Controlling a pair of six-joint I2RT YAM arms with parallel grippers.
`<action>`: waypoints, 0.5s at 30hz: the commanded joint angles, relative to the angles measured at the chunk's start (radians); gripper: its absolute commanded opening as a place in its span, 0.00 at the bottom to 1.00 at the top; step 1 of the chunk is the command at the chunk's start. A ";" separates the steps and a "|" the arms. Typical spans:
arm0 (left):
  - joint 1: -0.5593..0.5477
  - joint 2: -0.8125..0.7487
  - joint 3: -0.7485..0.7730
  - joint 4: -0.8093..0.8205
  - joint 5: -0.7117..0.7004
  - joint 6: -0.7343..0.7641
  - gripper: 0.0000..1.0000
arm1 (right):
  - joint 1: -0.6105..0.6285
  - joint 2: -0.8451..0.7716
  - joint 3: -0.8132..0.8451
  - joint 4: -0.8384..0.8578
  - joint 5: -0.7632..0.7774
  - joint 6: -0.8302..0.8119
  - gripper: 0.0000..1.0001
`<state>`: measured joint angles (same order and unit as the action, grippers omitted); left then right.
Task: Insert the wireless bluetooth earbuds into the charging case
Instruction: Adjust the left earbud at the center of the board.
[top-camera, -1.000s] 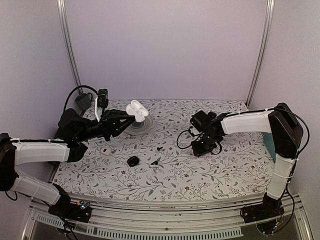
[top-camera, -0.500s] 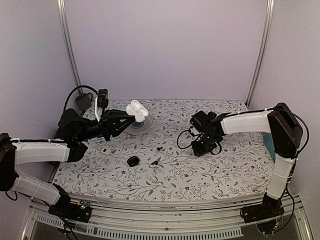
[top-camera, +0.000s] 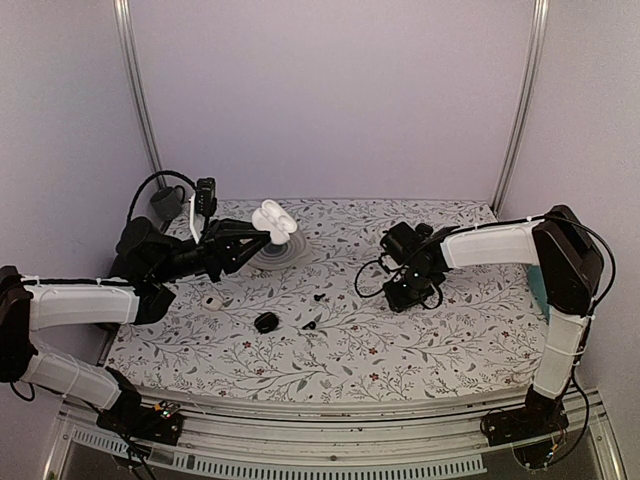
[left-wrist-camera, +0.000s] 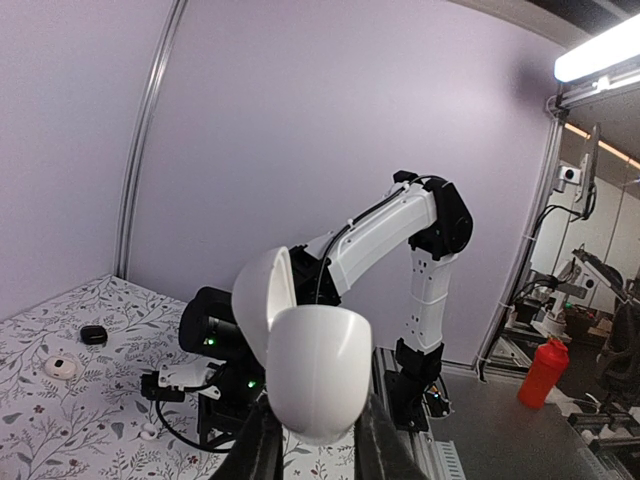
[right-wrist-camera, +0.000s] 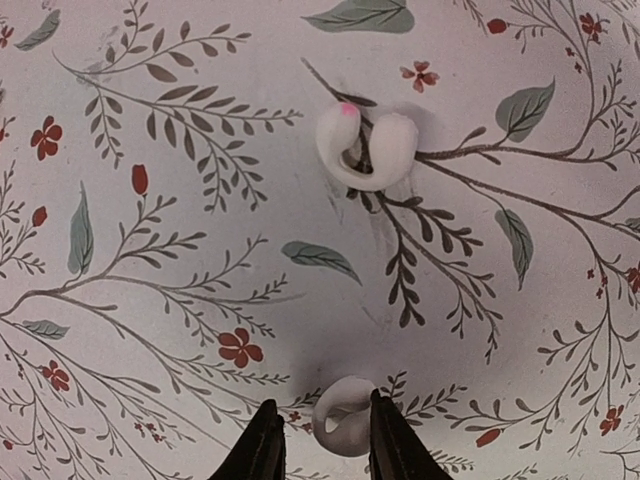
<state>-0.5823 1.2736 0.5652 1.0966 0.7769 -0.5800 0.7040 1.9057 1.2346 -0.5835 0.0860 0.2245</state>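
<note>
While your left gripper (top-camera: 258, 234) reaches out over the far left of the table (top-camera: 400, 350), it is clamped on the white charging case (top-camera: 272, 222) and holds it in the air above a grey round pad (top-camera: 282, 256). From the left wrist camera you see the case (left-wrist-camera: 312, 372) squeezed at its lower end between the two fingers (left-wrist-camera: 262, 452), with its lid (left-wrist-camera: 262, 300) swung open to the left.

Your right gripper (top-camera: 409, 292) points down at the table, right of centre and well apart from the case. Its wrist camera shows the jaws narrowly parted, with one earbud (right-wrist-camera: 343, 430) lying on the flowered cloth between the fingertips. The right finger (right-wrist-camera: 385, 440) touches it or nearly does. A thin strip of cloth seems to show on the other side, so you cannot tell whether the jaws actually pinch it. Farther ahead of the fingers, apart from that earbud, lies a second white piece (right-wrist-camera: 365, 150), curved, with two rounded lobes and a pink spot on one.

On the left half of the table you also have a small white round thing (top-camera: 211, 301), a black round thing (top-camera: 266, 322) nearer the middle, and two small black bits (top-camera: 319, 297) just right of it.
</note>
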 joint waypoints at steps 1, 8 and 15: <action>0.013 -0.011 -0.005 0.020 0.002 0.002 0.00 | -0.001 0.031 -0.012 -0.010 0.019 0.007 0.31; 0.012 -0.016 -0.007 0.017 0.001 0.001 0.00 | -0.001 0.032 -0.009 -0.011 0.029 0.007 0.28; 0.013 -0.016 -0.007 0.017 0.001 0.002 0.00 | -0.001 0.031 -0.004 -0.012 0.045 0.013 0.24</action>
<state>-0.5819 1.2736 0.5652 1.0958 0.7769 -0.5800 0.7029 1.9202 1.2346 -0.5827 0.1154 0.2245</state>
